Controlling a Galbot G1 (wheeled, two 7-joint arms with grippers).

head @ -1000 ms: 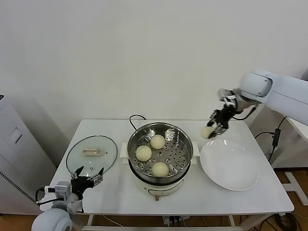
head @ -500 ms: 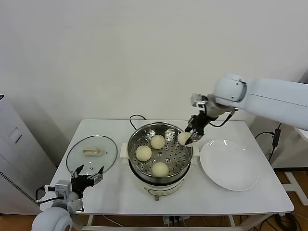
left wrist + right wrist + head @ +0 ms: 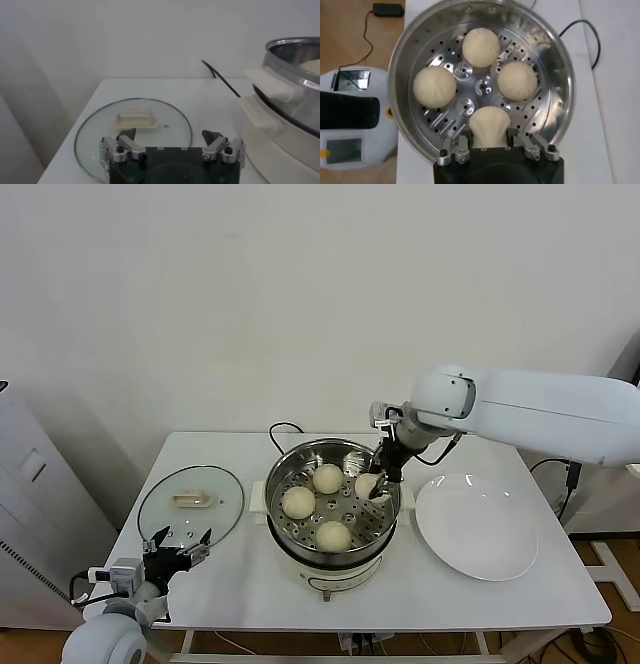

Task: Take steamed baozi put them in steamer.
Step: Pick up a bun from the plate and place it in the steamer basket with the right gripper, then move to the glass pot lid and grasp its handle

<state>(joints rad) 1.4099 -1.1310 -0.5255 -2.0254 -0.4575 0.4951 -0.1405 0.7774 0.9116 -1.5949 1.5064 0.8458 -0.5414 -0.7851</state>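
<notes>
Right gripper (image 3: 490, 142) is clamped on the fourth baozi (image 3: 489, 125), jaws pinching it from both sides, hanging just inside the steamer (image 3: 290, 464) on the side nearest the plate (image 3: 478, 527). In the wrist view the held bun sits over the one vacant quarter of the perforated tray (image 3: 482, 87); the other three baozi (image 3: 481, 46) are already seated around the centre, spaced apart and not touching each other. So this is the placing step for the last bun, and the plate is bare. I can't tell whether the bun's underside is on the tray yet or just above it. Next move, as I read it: lower until it seats, then let the jaws go and lift straight up so the fingers clear the steel wall and don't drag the bun or nudge its neighbours. Left gripper (image 3: 171, 145) is parked with jaws spread wide, holding nothing, at the table's near left corner just beside the glass lid (image 3: 132, 127), which lies flat on the table (image 3: 230, 584).
</notes>
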